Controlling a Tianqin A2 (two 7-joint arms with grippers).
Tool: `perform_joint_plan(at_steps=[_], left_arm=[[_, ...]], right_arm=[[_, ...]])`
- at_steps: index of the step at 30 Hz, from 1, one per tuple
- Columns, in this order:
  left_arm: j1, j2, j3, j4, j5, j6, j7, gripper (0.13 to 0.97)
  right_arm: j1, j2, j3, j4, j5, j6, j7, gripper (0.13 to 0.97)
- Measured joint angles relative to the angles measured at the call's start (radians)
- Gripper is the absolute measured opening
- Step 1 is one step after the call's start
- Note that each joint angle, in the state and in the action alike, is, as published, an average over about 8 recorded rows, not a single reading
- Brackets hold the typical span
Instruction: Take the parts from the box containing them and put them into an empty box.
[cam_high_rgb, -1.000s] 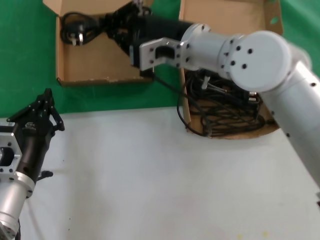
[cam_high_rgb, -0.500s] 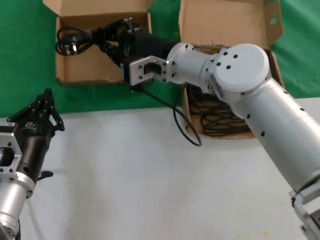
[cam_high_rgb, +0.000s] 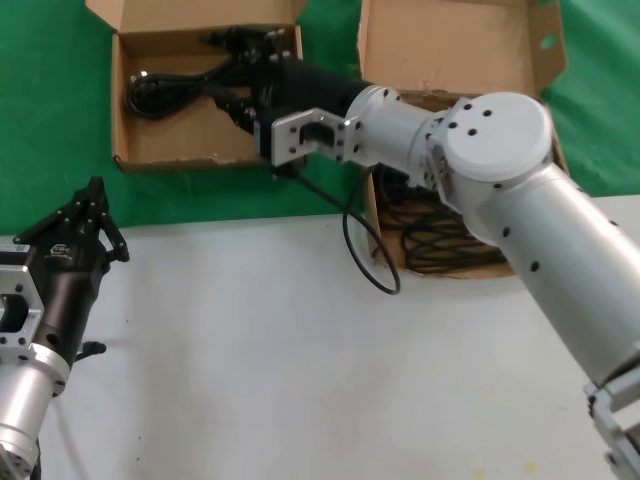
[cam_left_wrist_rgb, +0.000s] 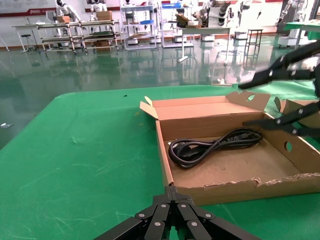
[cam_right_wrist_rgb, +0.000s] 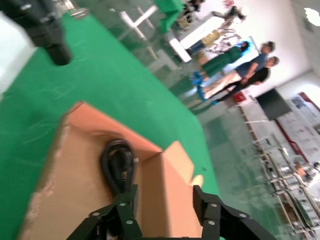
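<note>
One black power cord (cam_high_rgb: 170, 88) lies coiled along the floor of the smaller, squarish box (cam_high_rgb: 190, 135) at the back left. My right gripper (cam_high_rgb: 226, 70) hovers over that box's right half, open, its jaws on either side of the cord's near end with nothing clamped. The right wrist view shows the spread jaws (cam_right_wrist_rgb: 162, 197) above the cord (cam_right_wrist_rgb: 117, 167). Further cords (cam_high_rgb: 450, 235) fill the larger box (cam_high_rgb: 460, 40) at the back right, partly hidden by my right arm. My left gripper (cam_high_rgb: 95, 190) is shut and parked at the table's left, pointing at the smaller box (cam_left_wrist_rgb: 225, 187).
A thin black wire (cam_high_rgb: 365, 255) loops from my right wrist down over the white table in front of the larger box. Green cloth (cam_high_rgb: 50, 120) covers the back of the table around both boxes. The smaller box has a frayed front edge (cam_left_wrist_rgb: 280, 178).
The cord carried by my right gripper over the smaller box now lies on its floor. The jaws have opened, and the gripper has drawn back slightly to the right. My left arm has not moved.
</note>
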Motion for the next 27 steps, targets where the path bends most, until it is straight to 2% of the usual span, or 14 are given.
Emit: perform_joint_plan(at_steps=[6,9,16,17,25,27], left_arm=[[0.000,0.000,0.000,0.000,0.000,0.000,0.000,0.145],[0.000,0.000,0.000,0.000,0.000,0.000,0.000,0.145],[0.000,0.000,0.000,0.000,0.000,0.000,0.000,0.145],[0.000,0.000,0.000,0.000,0.000,0.000,0.000,0.145],[0.000,0.000,0.000,0.000,0.000,0.000,0.000,0.145],[0.000,0.000,0.000,0.000,0.000,0.000,0.000,0.145]], right_arm=[[-0.066,0.039,0.043,0.167,-0.002,0.019,0.143,0.425],[-0.112,0.046,0.091,0.250,0.027,0.027,0.178,0.469],[-0.222,0.018,0.256,0.393,0.144,0.016,0.114,0.647],[-0.238,0.014,0.279,0.412,0.160,0.012,0.103,0.647],[-0.364,-0.008,0.437,0.539,0.265,-0.014,0.052,0.818],[-0.390,-0.010,0.464,0.552,0.287,-0.021,0.041,0.832]])
